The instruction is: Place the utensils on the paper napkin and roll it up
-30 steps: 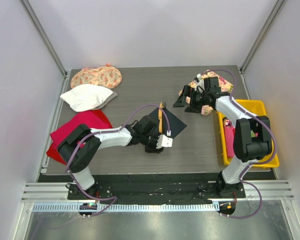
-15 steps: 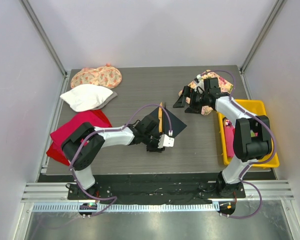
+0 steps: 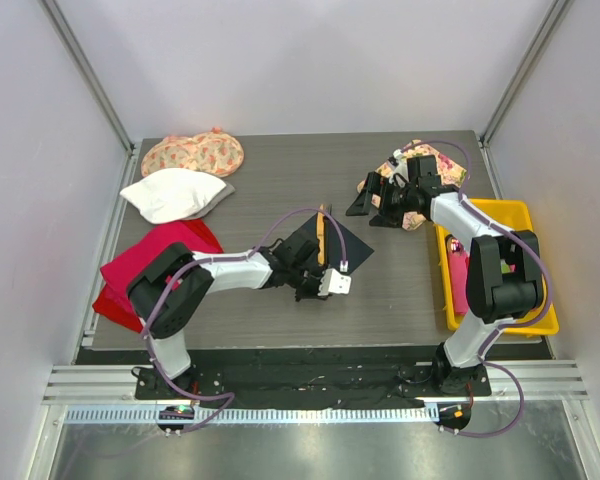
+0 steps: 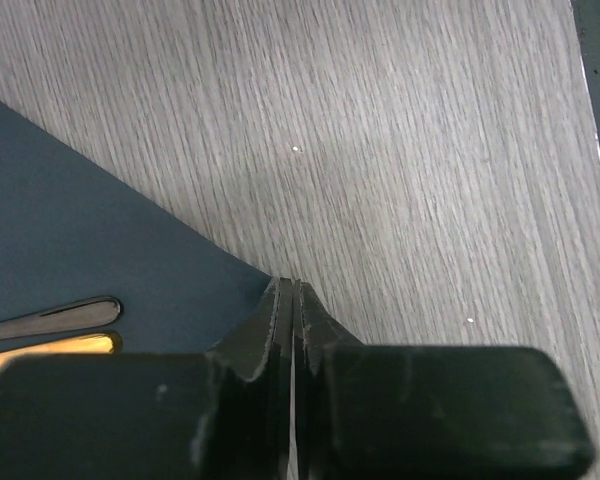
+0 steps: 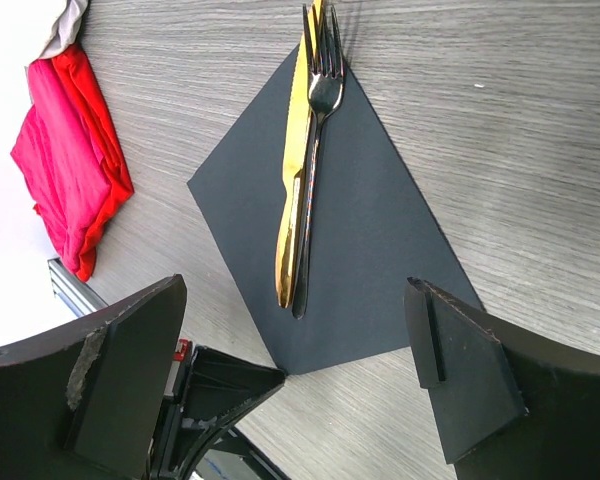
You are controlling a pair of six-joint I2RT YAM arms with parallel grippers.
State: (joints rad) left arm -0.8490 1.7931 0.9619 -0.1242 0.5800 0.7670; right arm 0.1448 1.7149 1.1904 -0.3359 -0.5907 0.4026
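A grey wood-grain table (image 3: 280, 190) stands enclosed by plain white walls (image 3: 310, 60).

White enclosure walls (image 3: 310, 60) and aluminium rail (image 3: 550, 383) suggest lab.

Both arms are built alike: the left arm (image 3: 225, 270) and the right arm (image 3: 458, 215) have glossy white link shells between bulky black joint housings. Each rises from a black base (image 3: 175, 383) bolted to a dark plate (image 3: 320, 385). A thin lavender cable (image 3: 280, 222) loops along each arm. A small white boxy camera block (image 3: 334, 284) sits at the left wrist. The left tool (image 4: 288, 285) is matte black with slim, tapering fingers (image 4: 265, 330). The right tool (image 5: 292, 290) has broad black fingers with scuffed, greyish worn edges.
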